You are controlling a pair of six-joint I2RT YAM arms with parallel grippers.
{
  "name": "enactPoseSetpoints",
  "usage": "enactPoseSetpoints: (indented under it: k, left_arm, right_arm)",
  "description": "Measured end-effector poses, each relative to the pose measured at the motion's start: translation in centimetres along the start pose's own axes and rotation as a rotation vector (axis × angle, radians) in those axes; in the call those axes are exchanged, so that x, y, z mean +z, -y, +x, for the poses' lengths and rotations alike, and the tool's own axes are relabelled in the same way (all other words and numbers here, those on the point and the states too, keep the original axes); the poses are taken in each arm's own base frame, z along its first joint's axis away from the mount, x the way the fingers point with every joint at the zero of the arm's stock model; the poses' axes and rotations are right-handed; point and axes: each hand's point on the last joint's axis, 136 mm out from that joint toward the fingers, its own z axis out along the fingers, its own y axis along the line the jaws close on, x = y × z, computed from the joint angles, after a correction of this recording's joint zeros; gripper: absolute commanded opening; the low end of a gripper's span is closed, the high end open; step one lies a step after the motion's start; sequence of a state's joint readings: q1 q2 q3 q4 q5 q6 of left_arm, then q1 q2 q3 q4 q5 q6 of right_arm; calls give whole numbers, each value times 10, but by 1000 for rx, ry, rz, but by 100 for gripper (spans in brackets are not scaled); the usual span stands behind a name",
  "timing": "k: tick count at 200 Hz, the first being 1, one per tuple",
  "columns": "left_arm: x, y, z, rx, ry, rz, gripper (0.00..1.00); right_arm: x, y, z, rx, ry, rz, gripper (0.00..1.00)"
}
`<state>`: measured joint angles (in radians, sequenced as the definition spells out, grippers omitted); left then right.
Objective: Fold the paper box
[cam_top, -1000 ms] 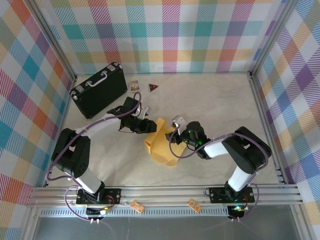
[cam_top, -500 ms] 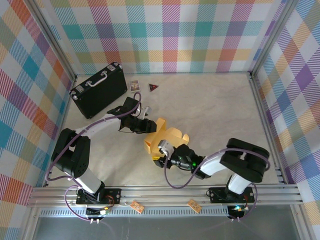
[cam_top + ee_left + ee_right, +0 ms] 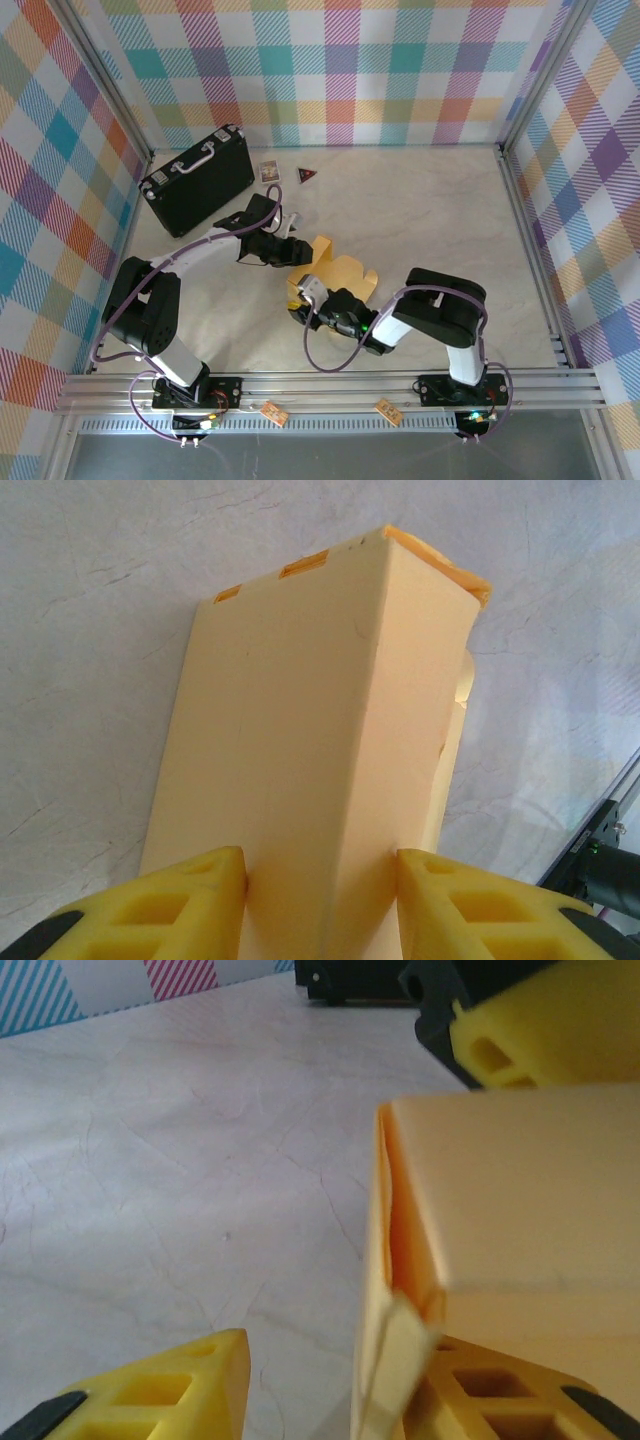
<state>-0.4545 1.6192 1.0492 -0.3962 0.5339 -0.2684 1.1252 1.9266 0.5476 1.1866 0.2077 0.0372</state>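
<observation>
the paper box (image 3: 300,710) is pinched at one end by the left gripper (image 3: 320,870); its other end is set inside the half-open right gripper (image 3: 335,1360).

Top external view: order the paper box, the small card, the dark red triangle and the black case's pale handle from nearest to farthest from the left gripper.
1. The paper box, mid-table, clamped in the left gripper.
2. The dark red triangle and small card, side by side toward the back wall; too close to call.
3. The pale handle on the black case, back left.
</observation>
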Motion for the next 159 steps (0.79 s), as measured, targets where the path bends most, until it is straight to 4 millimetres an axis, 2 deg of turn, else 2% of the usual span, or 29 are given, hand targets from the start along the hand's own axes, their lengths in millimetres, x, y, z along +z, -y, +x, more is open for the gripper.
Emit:
enactPoseSetpoints:
  k: [40, 67, 105, 133, 137, 152, 159]
  left_arm:
    - [0, 0, 0, 0, 0, 0, 41]
    - [0, -1, 0, -2, 1, 0, 41]
    - [-1, -2, -2, -3, 6, -4, 41]
    - [-1, -2, -2, -2, 7, -5, 41]
    - [-1, -2, -2, -2, 8, -4, 41]
    - [-1, -3, -3, -3, 11, -7, 41]
    - [-1, -2, -3, -1, 12, -6, 41]
  right_arm:
    - [8, 8, -1, -17, 29, 42, 30]
    - [11, 15, 0, -36, 47, 43, 15]
    - [14, 20, -1, -46, 67, 16, 0]
    - [15, 20, -1, -71, 70, -14, 0]
    - [15, 20, -1, -73, 70, -18, 4]
    - [15, 22, -1, -73, 70, -26, 33]
    - [16, 22, -2, -74, 72, -25, 39]
